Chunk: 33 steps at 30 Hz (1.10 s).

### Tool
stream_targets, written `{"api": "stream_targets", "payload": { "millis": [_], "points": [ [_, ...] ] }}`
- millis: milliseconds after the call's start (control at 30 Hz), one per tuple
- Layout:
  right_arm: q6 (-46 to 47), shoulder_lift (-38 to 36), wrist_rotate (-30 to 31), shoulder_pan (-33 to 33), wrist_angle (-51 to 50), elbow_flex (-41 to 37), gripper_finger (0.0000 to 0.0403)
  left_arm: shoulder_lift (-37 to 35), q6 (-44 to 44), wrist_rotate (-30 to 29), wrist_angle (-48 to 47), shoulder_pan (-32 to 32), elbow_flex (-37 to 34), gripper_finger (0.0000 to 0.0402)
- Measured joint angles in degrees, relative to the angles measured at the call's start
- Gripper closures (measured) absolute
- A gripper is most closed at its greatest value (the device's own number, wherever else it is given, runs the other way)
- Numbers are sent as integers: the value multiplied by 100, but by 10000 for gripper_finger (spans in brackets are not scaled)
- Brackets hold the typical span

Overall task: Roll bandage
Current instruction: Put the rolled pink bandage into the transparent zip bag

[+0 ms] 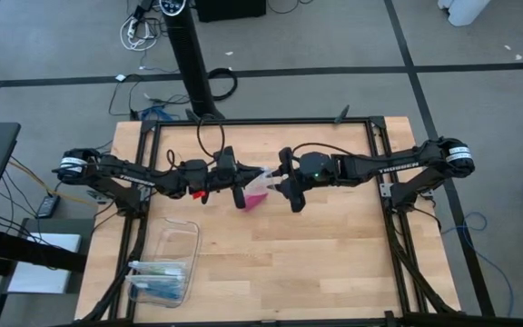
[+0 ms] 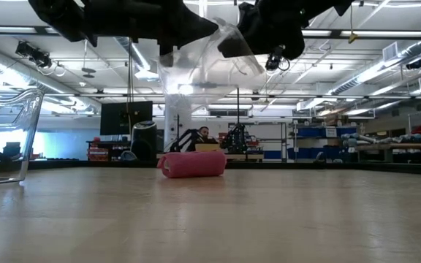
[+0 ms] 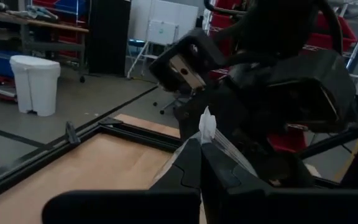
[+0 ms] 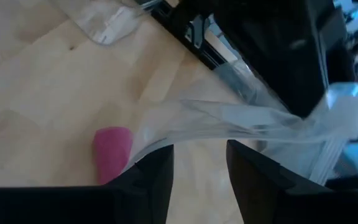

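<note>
Both dark arms reach inward from opposite sides and meet raised above the middle of the worktop, the left gripper (image 1: 241, 196) with its jaws pressed tight together, the right gripper (image 1: 295, 197) facing it close by with its jaws parted by a clear gap.

Pale wooden tabletop (image 1: 316, 263) in a black metal frame.
Rolled magenta-pink fabric bandage (image 2: 193, 164) lies near centre; clear plastic box (image 1: 163, 265) with blue contents at 7 o'clock.

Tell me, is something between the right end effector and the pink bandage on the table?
Yes. The clear plastic bag, pinched by the left end effector, hangs under the right end effector, above the bandage lying on the table.
</note>
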Motion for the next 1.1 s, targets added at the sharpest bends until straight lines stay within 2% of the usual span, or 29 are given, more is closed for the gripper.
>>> {"api": "stream_targets", "payload": {
  "millis": [400, 667, 867, 967, 1100],
  "points": [
    [-639, 0, 5, 88, 84, 0, 250, 0, -393, -4, 1, 87, 0, 401],
    [-545, 2, -260, 24, 109, 0, 264, 2, -394, -39, 176, 86, 9, 401],
    [-5, 2, -272, -147, 235, 0, 266, 2, -392, -57, 264, 73, 9, 401],
    [511, 2, -282, -231, 211, 0, 256, 2, -387, -57, 262, 73, 9, 401],
    [1079, 4, -612, -336, 180, 0, 235, 2, -376, -32, 257, 73, 9, 401]
  ]
}}
